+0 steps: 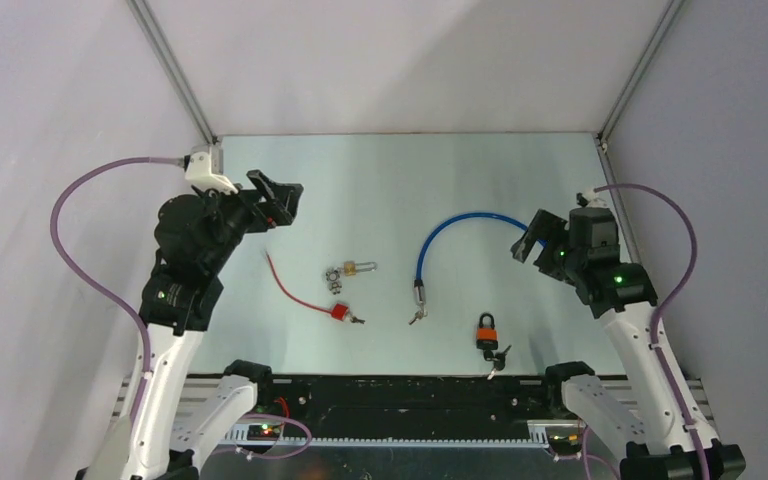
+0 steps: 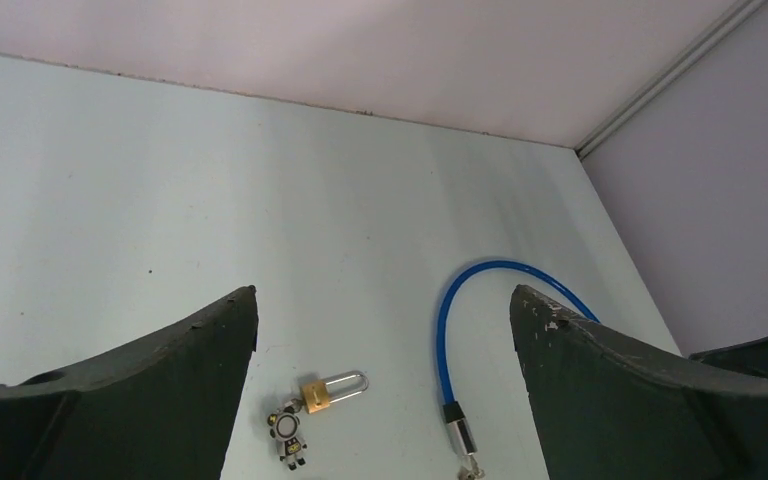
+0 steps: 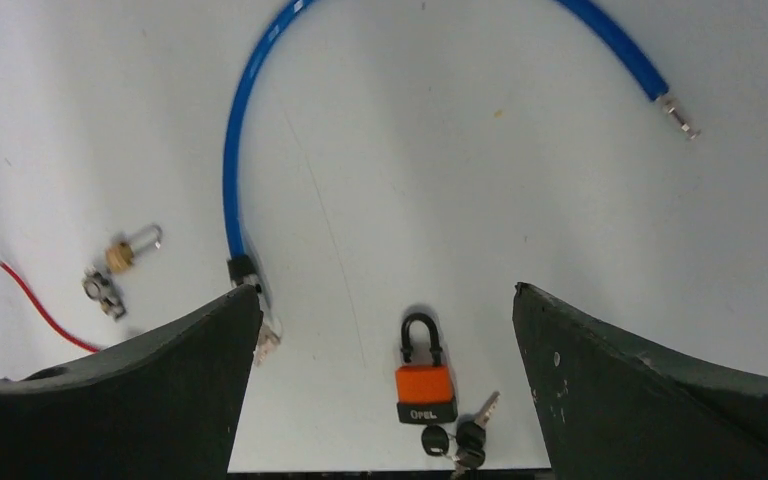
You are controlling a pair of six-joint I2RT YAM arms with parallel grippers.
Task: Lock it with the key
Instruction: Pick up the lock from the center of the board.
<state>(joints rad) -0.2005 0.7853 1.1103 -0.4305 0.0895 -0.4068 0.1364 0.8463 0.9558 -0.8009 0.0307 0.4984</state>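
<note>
While both arms hang above the desk [image 1: 390,165], check the left gripper [image 1: 278,200]: its jaws stand fully apart, holding and touching nothing. Moving right, you find a red cable [image 1: 290,288], a brass padlock [image 1: 359,268], then a blue cable lock [image 1: 458,222]. The orange padlock [image 1: 486,331] lies near the desk's front edge, its keys [image 1: 500,358] at its base. The right gripper [image 1: 530,243], equally wide apart and empty, hangs above the blue cable lock's right end. Open desk lies toward the back wall.

The left arm [image 1: 173,300] reaches up from its base and bends inward at the wrist, with the left gripper [image 1: 278,198] held aloft, jaws spread wide and empty. The right arm [image 1: 632,315] mirrors it, and the right gripper [image 1: 532,240] is equally wide apart, tilted down and inward.
</note>
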